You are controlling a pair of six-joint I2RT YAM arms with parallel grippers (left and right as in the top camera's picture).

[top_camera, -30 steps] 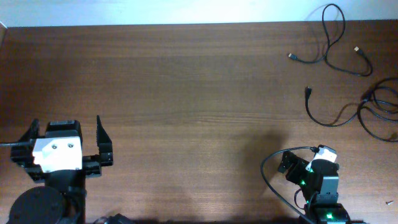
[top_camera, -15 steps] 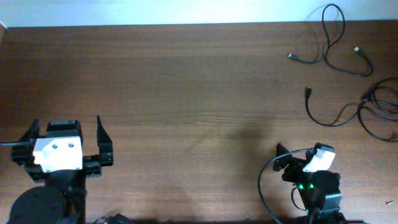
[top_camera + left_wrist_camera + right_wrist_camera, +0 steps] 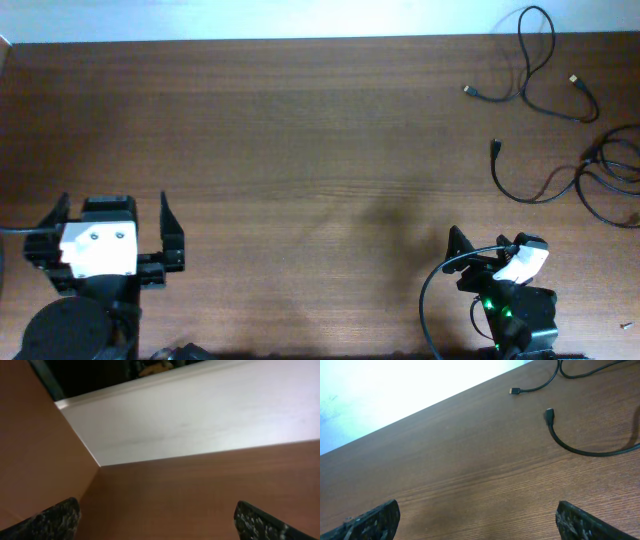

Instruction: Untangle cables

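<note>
Near left: left pincer [image 3: 113, 200] spread wide, holding nothing, over bare surface [image 3: 300, 130]. Moving, with no cord in reach.

Near right: right pincer [image 3: 477, 524] also wide and empty, angled toward a plug end [image 3: 549, 414]. Holding still, raised above the surface.

Far right: cables [image 3: 588, 165] lie on the surface, one loop [image 3: 530, 60] apart, the rest bunched at the edge.

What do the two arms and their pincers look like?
Both are black. The left pincer has two flat fingers and a white block with two dark dots. The right arm also has a white part, green lights and a looping black cable.
</note>
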